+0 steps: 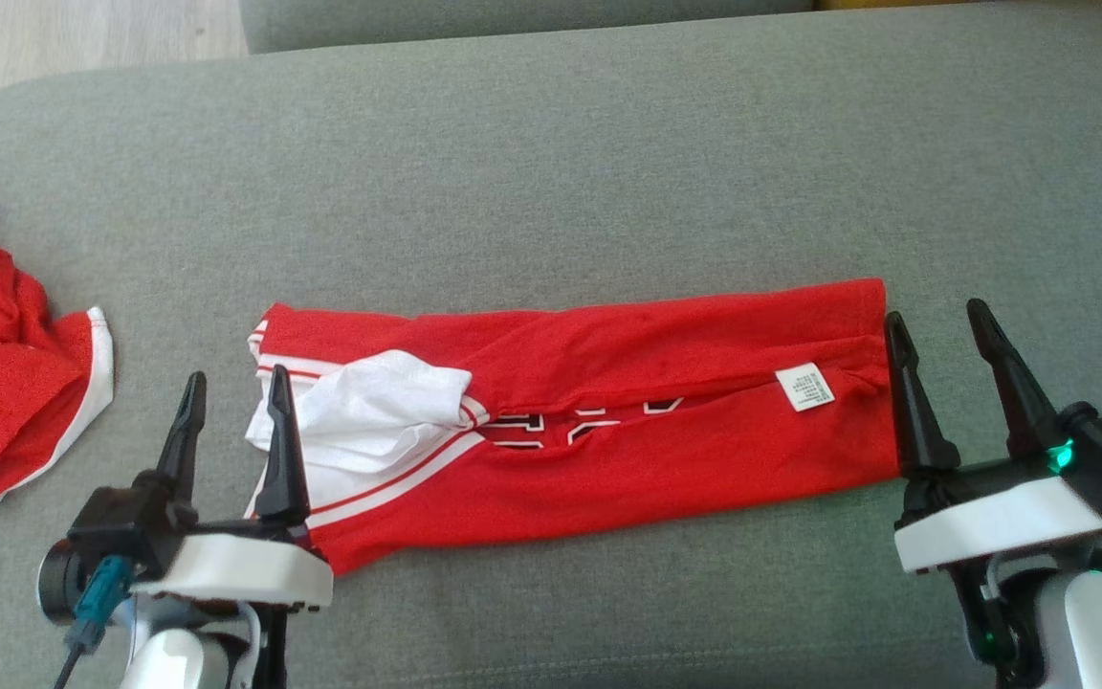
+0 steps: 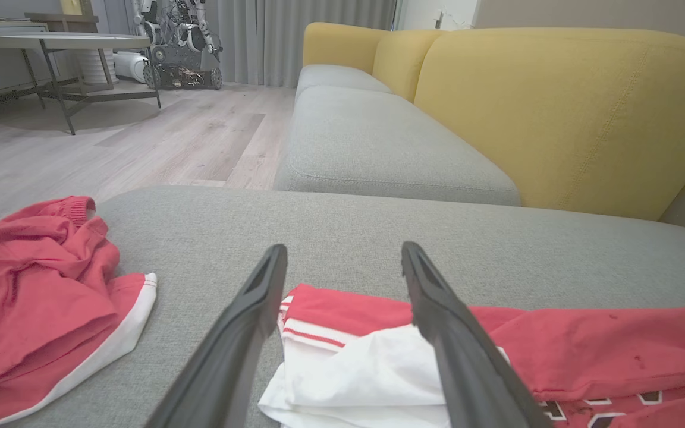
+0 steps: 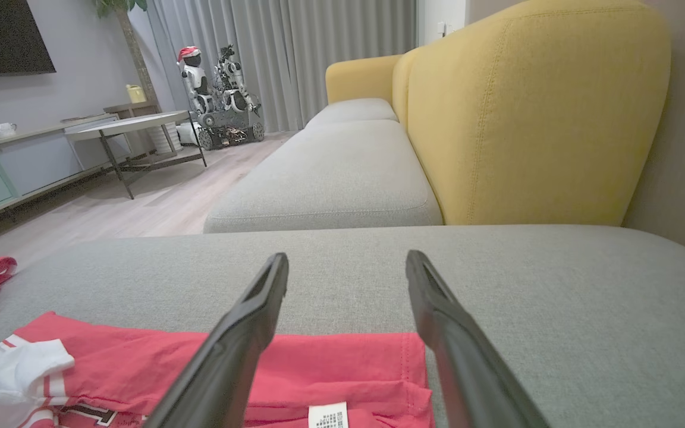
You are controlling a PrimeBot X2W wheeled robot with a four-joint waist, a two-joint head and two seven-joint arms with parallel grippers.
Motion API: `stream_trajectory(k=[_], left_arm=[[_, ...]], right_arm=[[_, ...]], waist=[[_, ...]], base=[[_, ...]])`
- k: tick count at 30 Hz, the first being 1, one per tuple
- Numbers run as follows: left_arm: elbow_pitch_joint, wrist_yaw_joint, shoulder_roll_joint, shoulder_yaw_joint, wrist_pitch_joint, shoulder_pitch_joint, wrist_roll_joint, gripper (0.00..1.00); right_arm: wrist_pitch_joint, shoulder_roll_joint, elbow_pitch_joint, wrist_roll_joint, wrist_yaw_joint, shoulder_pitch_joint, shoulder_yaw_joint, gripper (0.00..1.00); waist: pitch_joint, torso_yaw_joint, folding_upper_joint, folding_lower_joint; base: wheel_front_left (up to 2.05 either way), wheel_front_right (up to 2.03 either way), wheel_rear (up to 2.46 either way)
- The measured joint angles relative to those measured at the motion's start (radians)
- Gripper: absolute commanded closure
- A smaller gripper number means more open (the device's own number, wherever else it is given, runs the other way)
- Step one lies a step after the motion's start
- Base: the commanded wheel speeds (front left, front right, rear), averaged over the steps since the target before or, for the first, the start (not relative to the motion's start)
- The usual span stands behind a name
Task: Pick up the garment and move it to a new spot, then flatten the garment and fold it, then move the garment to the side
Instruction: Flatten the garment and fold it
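The garment point(image 1: 628, 402) is a red shirt with white trim, folded into a long strip across the grey cushion point(image 1: 608, 172). Its white sleeve point(image 1: 369, 407) lies bunched at the left end and a white label point(image 1: 805, 387) shows near the right end. My left gripper point(image 1: 235, 402) stands open over the strip's left end, one finger above the white sleeve point(image 2: 372, 368). Open too, my right gripper point(image 1: 943, 335) straddles the right edge of the garment point(image 3: 330, 368), with nothing between its fingers.
A second red garment with a white hem point(image 1: 6, 383) lies crumpled at the cushion's left edge. Beyond the cushion run further grey seats point(image 2: 372, 142) with yellow backrests point(image 3: 521, 119). Wooden floor, a round table point(image 2: 57, 41) and another robot point(image 3: 223, 101) lie further off.
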Motion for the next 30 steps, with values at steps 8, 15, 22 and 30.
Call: stream_trajectory(k=[8, 15, 22, 30], left_arm=[[-0.013, 0.0, 0.001, -0.006, 0.0, -0.008, 0.0, 0.0], [-0.013, -0.002, -0.005, -0.033, -0.006, -0.08, 0.01, 0.0], [0.013, -0.02, -0.013, -0.036, -0.016, -0.116, 0.011, 0.0], [0.024, -0.021, -0.031, -0.035, -0.025, -0.126, 0.016, 0.0]], right_arm=[[0.013, -0.004, 0.088, 0.017, 0.0, -0.03, -0.023, 0.0], [0.02, -0.03, 0.279, 0.028, 0.0, -0.183, -0.049, 0.0], [0.083, -0.02, 0.449, 0.025, 0.0, -0.19, -0.103, 0.0], [0.164, 0.012, 0.49, 0.03, 0.0, -0.195, -0.135, 0.0]], waist=[[0.031, 0.006, 0.0, 0.0], [0.077, 0.033, 0.0, 0.0], [0.105, 0.076, 0.0, 0.0], [0.122, 0.082, 0.0, 0.0]], base=[[0.0, 0.0, 0.0], [0.0, 0.0, 0.0], [0.0, 0.0, 0.0], [0.0, 0.0, 0.0]])
